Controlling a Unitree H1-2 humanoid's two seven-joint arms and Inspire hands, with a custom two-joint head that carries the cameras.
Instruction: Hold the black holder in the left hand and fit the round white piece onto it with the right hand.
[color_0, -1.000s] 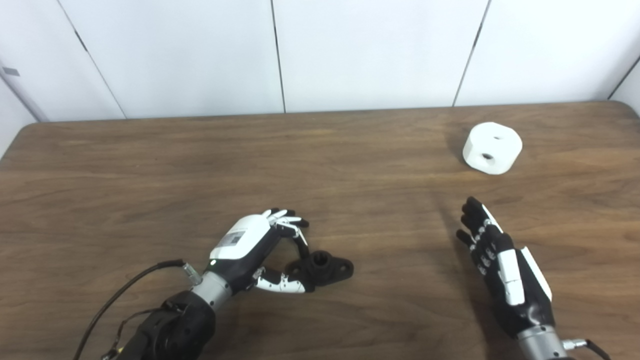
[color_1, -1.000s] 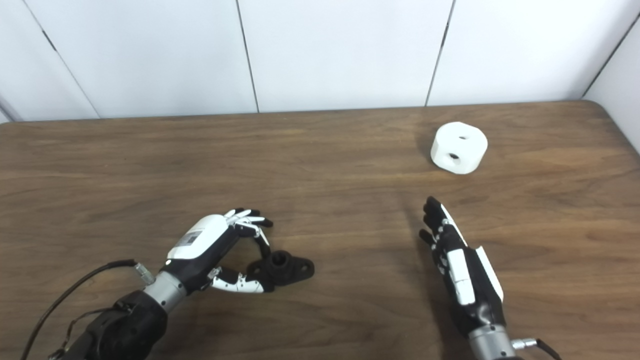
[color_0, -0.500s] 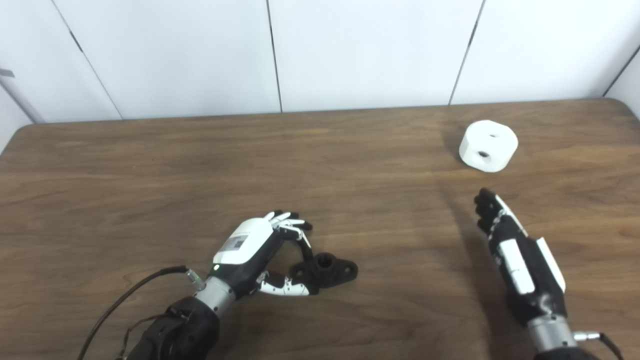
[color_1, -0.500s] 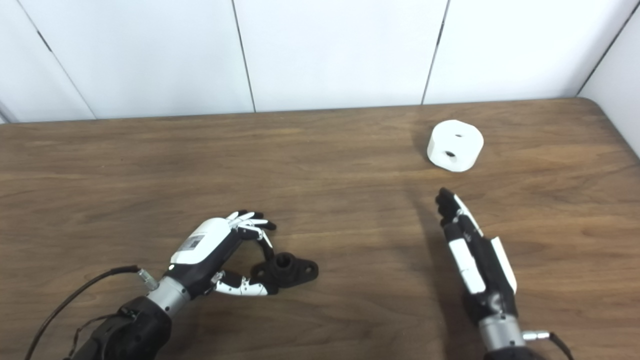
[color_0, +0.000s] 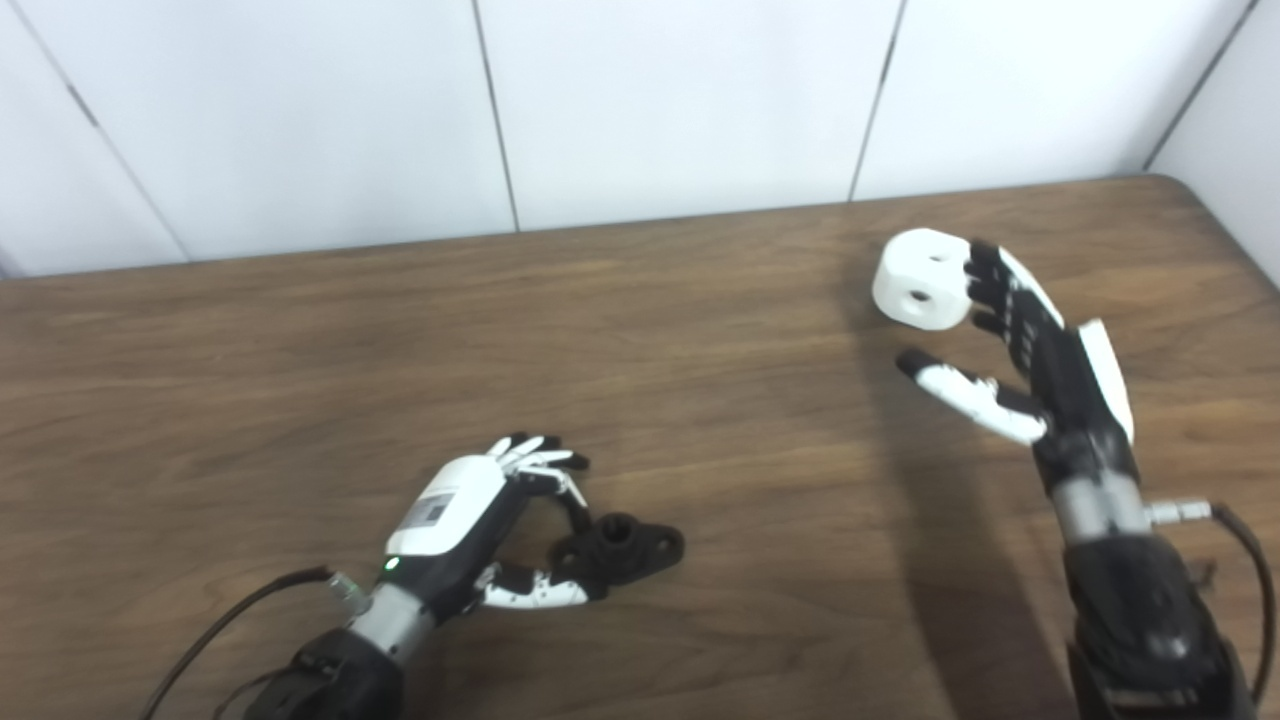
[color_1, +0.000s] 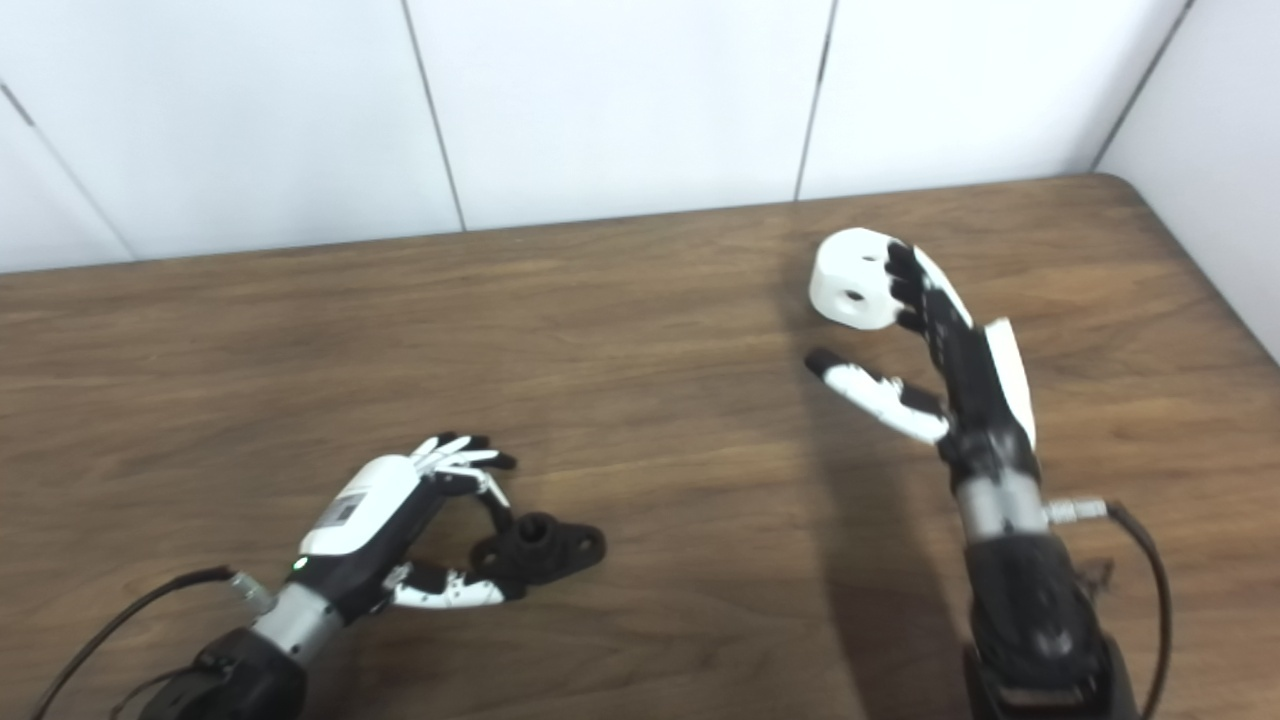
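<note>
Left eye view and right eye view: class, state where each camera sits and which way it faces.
Left eye view: on the head, looking down at the table; both arms enter from below.
Right eye view: beside it, a little rightward, facing likewise; same arms.
Shared: left hand at the black holder, right hand with fingers at the round white piece.

Matt wood-grain table (color_0: 300, 330); matt white piece (color_0: 920, 278)

Brown wood-grain table (color_0: 300, 330), filling the lower picture from left edge to right, with a rounded far right corner. Behind its far edge, a white panelled wall (color_0: 680, 90) split by thin dark seams. At the far right corner, a second white wall (color_1: 1210, 150), angled along the table's right edge.
</note>
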